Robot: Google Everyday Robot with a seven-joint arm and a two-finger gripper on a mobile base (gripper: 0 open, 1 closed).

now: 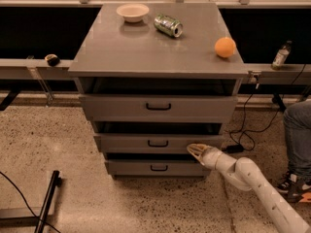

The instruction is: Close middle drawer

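Note:
The grey cabinet (155, 50) has three drawers. The middle drawer (146, 142), with a low grey front and small black handle (157, 143), stands only slightly out, with a narrow dark gap above it. My gripper (193, 150) is at the right part of that drawer's front, its pale fingertips touching the panel just right of the handle. The white arm (257, 188) comes in from the lower right. The top drawer (158, 108) and bottom drawer (155, 168) each show a black handle.
On the cabinet top sit a white bowl (132, 11), a tipped green can (168, 25) and an orange (225, 47). A person's leg (297, 140) is at the right. Cables (248, 130) lie on the speckled floor. A black stand leg (47, 198) is at lower left.

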